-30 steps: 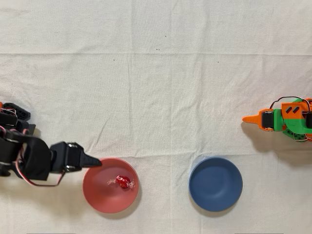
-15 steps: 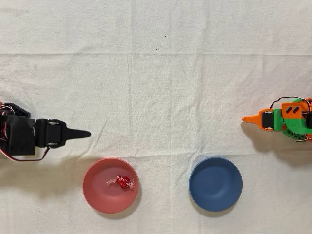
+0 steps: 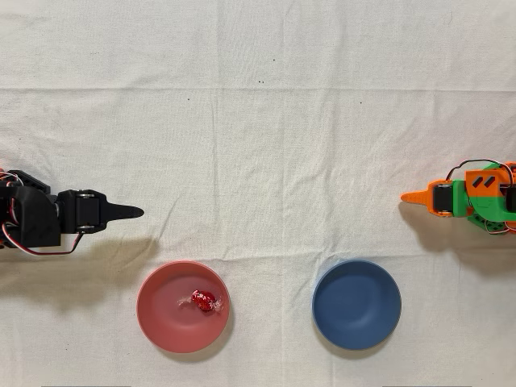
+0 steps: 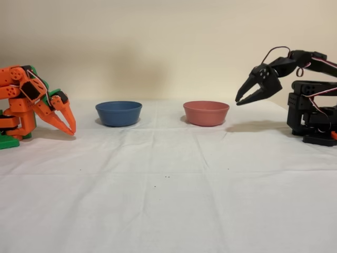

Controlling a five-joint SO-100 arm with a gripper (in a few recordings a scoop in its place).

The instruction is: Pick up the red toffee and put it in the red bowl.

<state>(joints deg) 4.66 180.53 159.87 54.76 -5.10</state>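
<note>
Black gripper (image 4: 240, 99) hangs in the air at the right of the fixed view, raised above the counter and just right of the red bowl, touching nothing. Its two pointed fingers stand apart and hold nothing. In the overhead view the same gripper (image 3: 135, 213) sits at the left edge, pointing right, beside and clear of the bowl's rim.

A red bowl (image 3: 165, 322), round, shallow and matte salmon-red, rests on the white cloth that covers the counter (image 3: 266, 121). Inside it, a little right of centre in the overhead view, lies the red toffee (image 3: 204, 301), a small shiny foil candy with clear twisted ends. In the fixed view the bowl (image 4: 206, 113) shows from the side and its wall hides the candy.

A blue bowl (image 3: 356, 304) of the same size stands well apart to the right in the overhead view; it looks empty. An idle orange arm (image 3: 468, 197) sits at the far right edge of that view.

Judging from this layout, the placing step looks complete: the candy is in the right bowl and the gripper is free of it. The next move seems to call only for the arm to draw away to rest without brushing the bowl's rim.
</note>
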